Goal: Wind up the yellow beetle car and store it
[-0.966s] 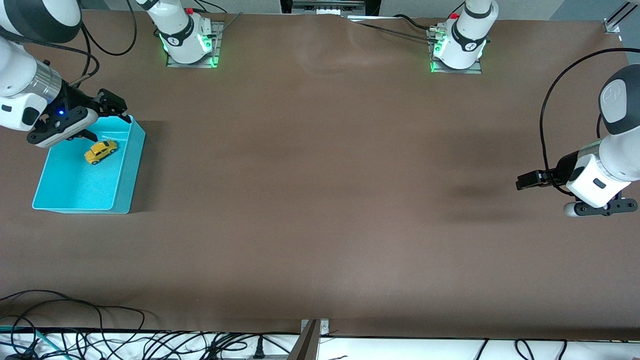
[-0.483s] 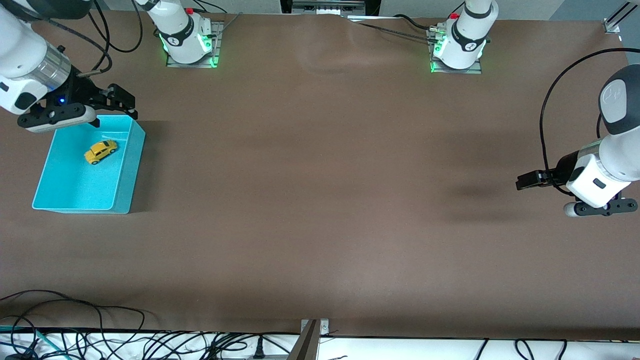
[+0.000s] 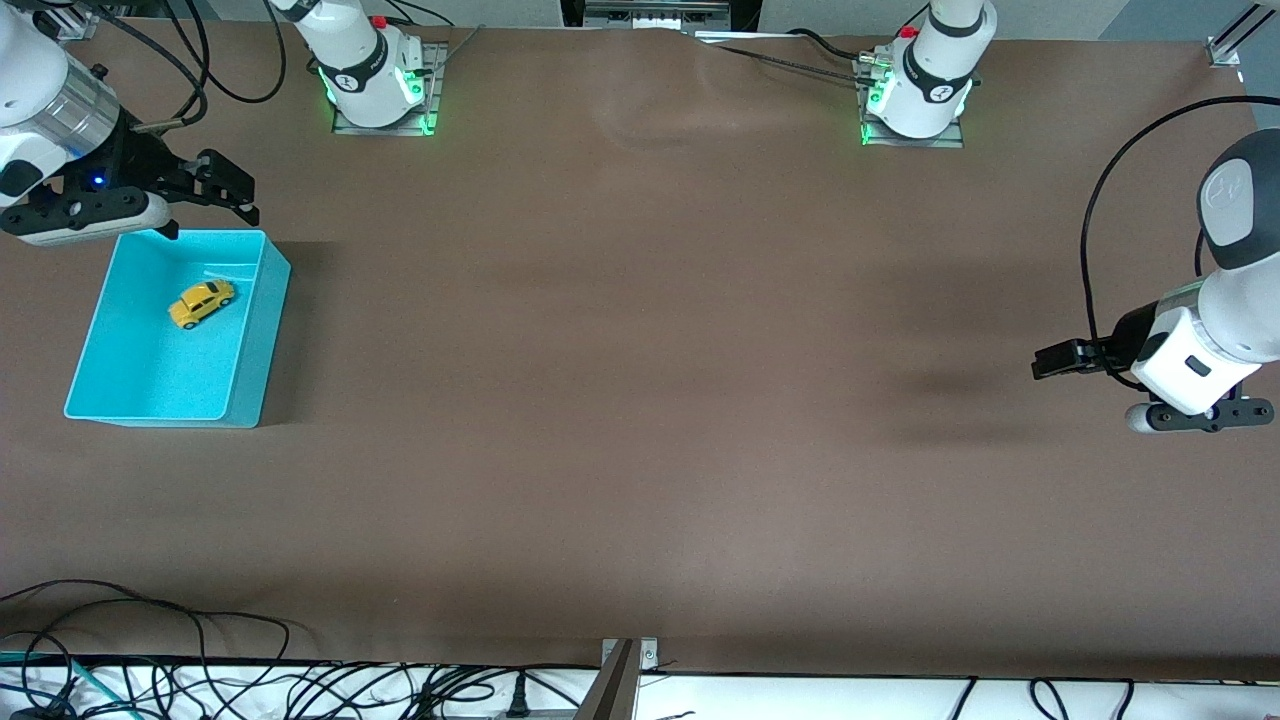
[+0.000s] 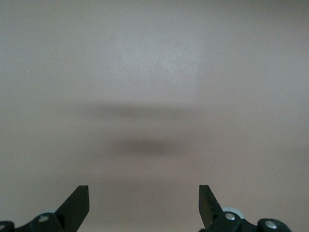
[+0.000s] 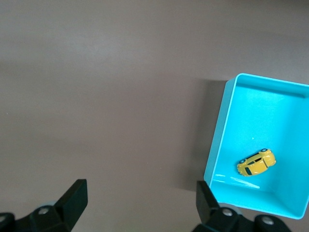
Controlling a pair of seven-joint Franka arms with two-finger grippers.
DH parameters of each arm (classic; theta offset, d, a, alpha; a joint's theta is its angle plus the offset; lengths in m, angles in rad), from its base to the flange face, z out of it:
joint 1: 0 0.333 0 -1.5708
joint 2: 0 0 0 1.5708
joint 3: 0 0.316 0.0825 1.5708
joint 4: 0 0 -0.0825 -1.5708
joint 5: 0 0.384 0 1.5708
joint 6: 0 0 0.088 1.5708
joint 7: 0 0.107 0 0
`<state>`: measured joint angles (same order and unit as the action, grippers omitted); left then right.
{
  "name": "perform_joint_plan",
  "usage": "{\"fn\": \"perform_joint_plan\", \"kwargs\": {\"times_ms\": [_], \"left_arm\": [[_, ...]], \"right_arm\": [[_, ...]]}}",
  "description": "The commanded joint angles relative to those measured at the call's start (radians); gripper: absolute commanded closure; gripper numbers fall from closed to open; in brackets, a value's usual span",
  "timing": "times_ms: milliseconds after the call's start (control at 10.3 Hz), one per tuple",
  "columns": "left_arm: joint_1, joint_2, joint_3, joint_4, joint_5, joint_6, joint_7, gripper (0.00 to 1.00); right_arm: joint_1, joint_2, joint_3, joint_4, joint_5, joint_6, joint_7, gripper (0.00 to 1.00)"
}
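The yellow beetle car (image 3: 202, 303) stands on its wheels inside a turquoise bin (image 3: 150, 385) at the right arm's end of the table. My right gripper (image 3: 213, 224) hangs open and empty over the bare table just past the bin's rim, on the side toward the robots' bases. The right wrist view shows the right gripper (image 5: 140, 189) over brown table, with the car (image 5: 256, 163) in the bin (image 5: 285, 116) off to one side. My left gripper (image 3: 1045, 362) waits open and empty over the left arm's end of the table; the left gripper (image 4: 144, 193) has only table under it.
The two arm bases (image 3: 375, 85) (image 3: 915, 95) stand along the table edge farthest from the front camera. Loose cables (image 3: 200, 680) lie off the table's edge nearest that camera. The brown table top (image 3: 640, 380) stretches between the bin and the left gripper.
My right gripper has risen off the bin and drawn back toward the robots' side; in the front view it still slightly overlaps the bin's rim. The car and the left arm have not moved.
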<state>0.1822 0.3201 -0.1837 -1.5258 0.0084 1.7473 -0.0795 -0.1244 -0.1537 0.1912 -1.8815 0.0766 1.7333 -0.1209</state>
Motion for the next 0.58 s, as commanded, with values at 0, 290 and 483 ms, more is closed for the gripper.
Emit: {"fn": "perform_joint_plan", "kwargs": {"times_ms": [0,290,483], "left_arm": [[0.011,0.002,-0.008,0.013,-0.004,-0.017,0.035,0.0],[0.011,0.001,-0.008,0.012,-0.004,-0.017,0.036,0.0],[0.011,-0.001,-0.008,0.013,-0.004,-0.018,0.037,0.0]], "right_arm": [[0.015,0.003,-0.006,0.019,-0.021,-0.029,0.017,0.0],[0.038,0.005,-0.006,0.022,-0.038,-0.05,0.067,0.0],[0.04,0.017,-0.006,0.05,-0.052,-0.078,0.101,0.0]]}}
